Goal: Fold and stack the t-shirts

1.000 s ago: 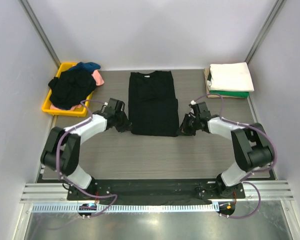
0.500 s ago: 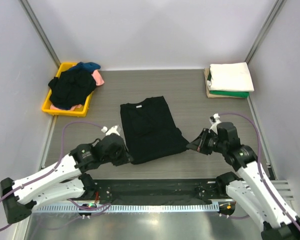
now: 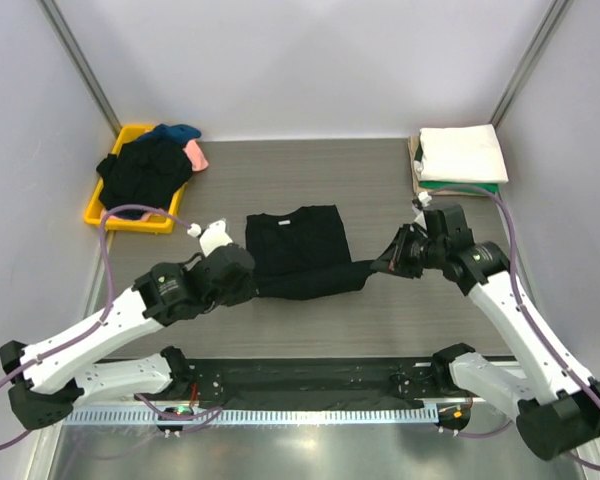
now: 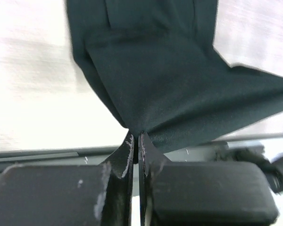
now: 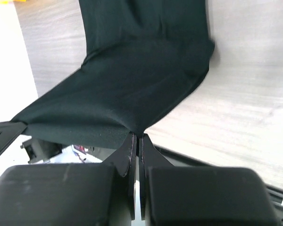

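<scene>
A large black cloth t-shirt (image 3: pixel 300 245) lies mid-worktop, collar toward the far edge, with its near hem stretched between both grippers. The left gripper (image 3: pixel 242 283) has its fingers pressed tight on the hem's left corner. The right gripper (image 3: pixel 384 266) pinches the right corner. In the far right corner a folded white t-shirt (image 3: pixel 463 152) rests on a folded green t-shirt (image 3: pixel 460 187). In the far left corner a yellow plastic tray (image 3: pixel 94 212) holds heaped dark garments (image 3: pixel 145 170).

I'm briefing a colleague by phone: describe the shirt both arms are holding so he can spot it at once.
On the grey table, look midway between the yellow tray at the far left and the folded stack at the far right. The black shirt there is the only one spread out, its near corners pinched by the left tool and the right tool.
</scene>
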`<control>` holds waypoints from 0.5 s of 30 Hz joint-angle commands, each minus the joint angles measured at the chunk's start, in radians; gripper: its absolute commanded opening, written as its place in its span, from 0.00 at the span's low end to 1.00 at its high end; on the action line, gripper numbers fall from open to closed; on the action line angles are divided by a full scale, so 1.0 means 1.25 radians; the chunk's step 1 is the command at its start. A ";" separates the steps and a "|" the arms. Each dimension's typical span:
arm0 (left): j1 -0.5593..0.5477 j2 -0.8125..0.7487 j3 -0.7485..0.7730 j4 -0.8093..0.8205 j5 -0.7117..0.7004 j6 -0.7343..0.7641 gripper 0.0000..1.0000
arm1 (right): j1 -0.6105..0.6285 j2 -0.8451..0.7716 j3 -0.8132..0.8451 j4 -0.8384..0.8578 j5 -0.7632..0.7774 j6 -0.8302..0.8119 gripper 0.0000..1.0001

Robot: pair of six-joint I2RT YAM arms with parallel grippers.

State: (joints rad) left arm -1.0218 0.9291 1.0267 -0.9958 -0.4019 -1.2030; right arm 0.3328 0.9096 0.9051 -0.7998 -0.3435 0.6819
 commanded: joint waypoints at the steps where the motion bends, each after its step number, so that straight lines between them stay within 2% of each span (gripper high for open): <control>1: 0.038 0.059 0.082 -0.069 -0.129 0.086 0.00 | -0.002 0.077 0.092 0.038 0.061 -0.064 0.01; 4: 0.116 0.103 0.121 -0.044 -0.108 0.156 0.00 | -0.006 0.175 0.140 0.070 0.059 -0.083 0.01; 9: 0.292 0.157 0.142 0.059 0.022 0.265 0.00 | -0.018 0.324 0.238 0.110 0.054 -0.104 0.01; 15: 0.410 0.280 0.202 0.118 0.098 0.362 0.00 | -0.042 0.460 0.351 0.137 0.040 -0.126 0.01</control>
State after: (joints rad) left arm -0.5762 1.2366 1.2217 -0.8845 -0.3019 -0.8711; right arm 0.3126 1.4448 1.2518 -0.6811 -0.3286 0.5735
